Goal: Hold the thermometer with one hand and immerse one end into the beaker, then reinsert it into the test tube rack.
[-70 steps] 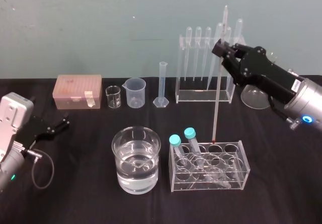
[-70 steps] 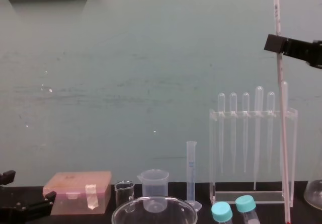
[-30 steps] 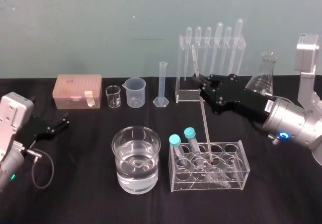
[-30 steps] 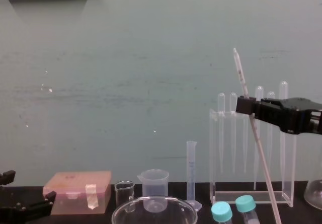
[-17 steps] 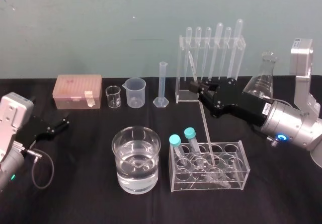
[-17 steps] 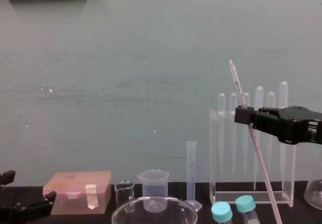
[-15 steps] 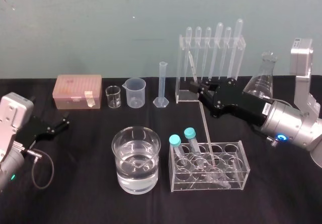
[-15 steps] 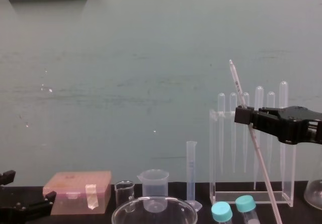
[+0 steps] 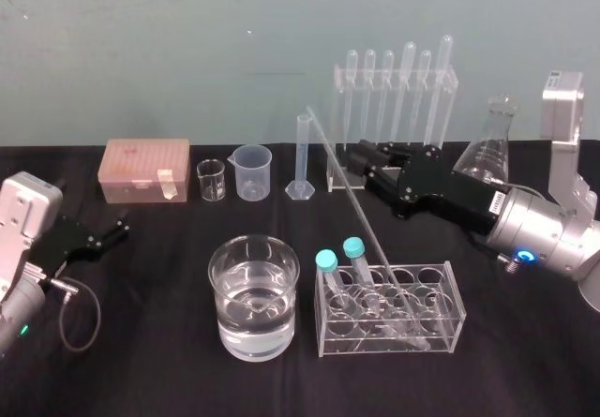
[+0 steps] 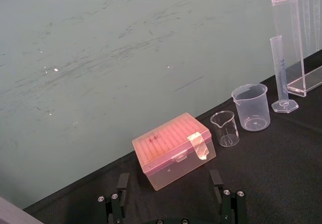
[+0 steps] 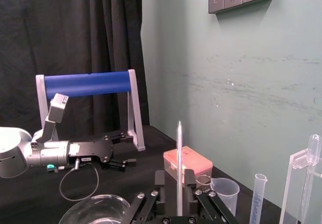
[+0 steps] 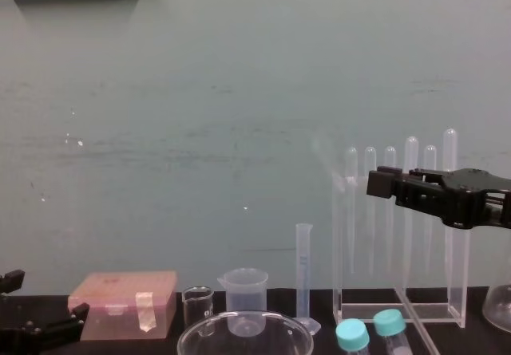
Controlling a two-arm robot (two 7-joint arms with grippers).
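Observation:
The thermometer (image 9: 354, 201) is a long thin glass rod. Its lower end rests in the low clear test tube rack (image 9: 441, 328), which holds two teal-capped tubes. It leans up and to the left, its top near the graduated cylinder. My right gripper (image 9: 358, 161) hovers behind the rod's upper half, open, with the rod just left of its fingertips. In the right wrist view the rod (image 11: 179, 163) rises loose through the gap of that gripper (image 11: 175, 181). The beaker (image 9: 253, 295), wide and holding water, stands left of the rack. My left gripper (image 10: 170, 183) is parked open at the table's left.
Along the back stand a pink box (image 9: 147, 169), a tiny glass beaker (image 9: 211, 181), a plastic spouted beaker (image 9: 253, 171), a graduated cylinder (image 9: 301, 159), a tall acrylic pipette stand (image 9: 389, 178) and a conical flask (image 9: 487, 150). A black cloth covers the table.
The right gripper's fingers have parted and let go of the thermometer. Its top has tipped over to the left and it now leans lower out of the rack. The arm has come down.

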